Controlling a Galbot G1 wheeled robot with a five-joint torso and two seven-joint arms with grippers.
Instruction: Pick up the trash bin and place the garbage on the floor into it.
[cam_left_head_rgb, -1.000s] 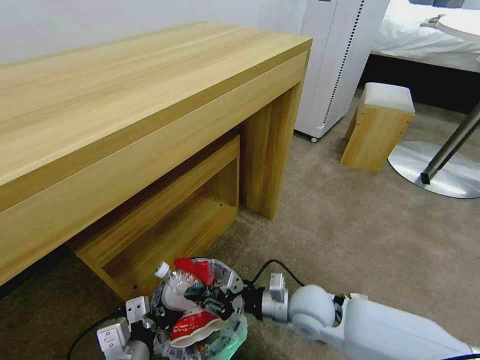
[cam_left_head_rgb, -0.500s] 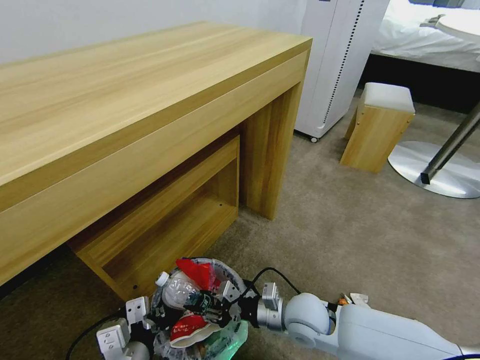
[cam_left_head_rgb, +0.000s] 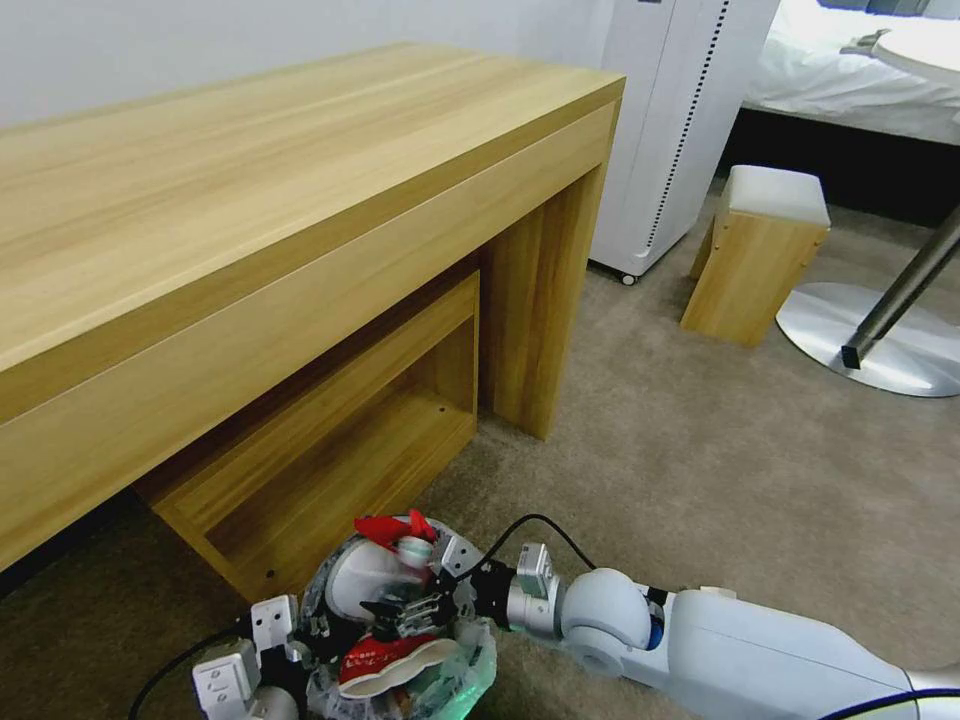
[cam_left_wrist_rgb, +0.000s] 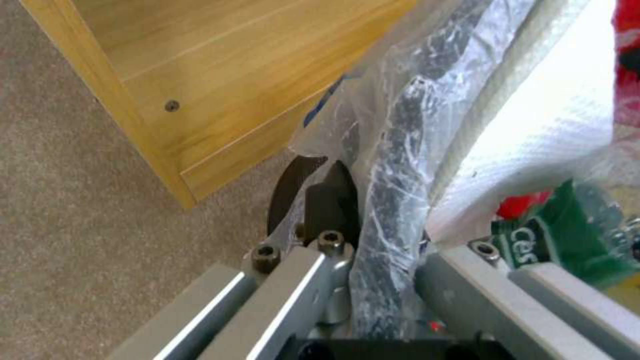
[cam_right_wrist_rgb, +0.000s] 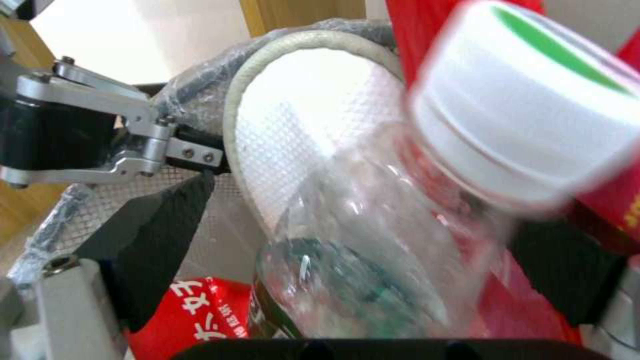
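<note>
Right arm has shifted slightly left over the last second, and the clear bottle (cam_left_head_rgb: 392, 562) that stuck out at the bin's far-left rim now has its cap over to the right, by the right gripper.

Head view: trash bin (cam_left_head_rgb: 470, 665) at the bottom edge, on the carpet (cam_left_head_rgb: 700, 460), just in front of the low wooden shelf (cam_left_head_rgb: 330, 450) under the desk (cam_left_head_rgb: 250, 220). It is full: white slipper (cam_left_head_rgb: 362, 577), red wrapper (cam_left_head_rgb: 392, 527) at the far rim, red-white cup (cam_left_head_rgb: 395, 668) at the near side. Right gripper (cam_left_head_rgb: 408, 608) is over the bin's middle, among the litter. Left gripper (cam_left_head_rgb: 300, 655) is at the bin's left rim.

Left wrist view: left gripper (cam_left_wrist_rgb: 373, 280) fingers (cam_left_wrist_rgb: 460, 295) clamped across the bin rim (cam_left_wrist_rgb: 407, 125), bag plastic bunched between them. White slipper fabric (cam_left_wrist_rgb: 533, 150) and a green label (cam_left_wrist_rgb: 567, 235) inside. Shelf corner (cam_left_wrist_rgb: 167, 125) just beside the bin.

Right wrist view: right gripper (cam_right_wrist_rgb: 363, 260) black fingertips (cam_right_wrist_rgb: 157, 235) are spread wide, one on each side of the bottle (cam_right_wrist_rgb: 373, 270), not pressing it as far as I can tell. Bottle's white cap (cam_right_wrist_rgb: 527, 115) is blurred. Slipper sole (cam_right_wrist_rgb: 313, 125) behind it, red wrapper (cam_right_wrist_rgb: 187, 315) below. Left gripper's metal links (cam_right_wrist_rgb: 100, 130) are on the left rim.
</note>
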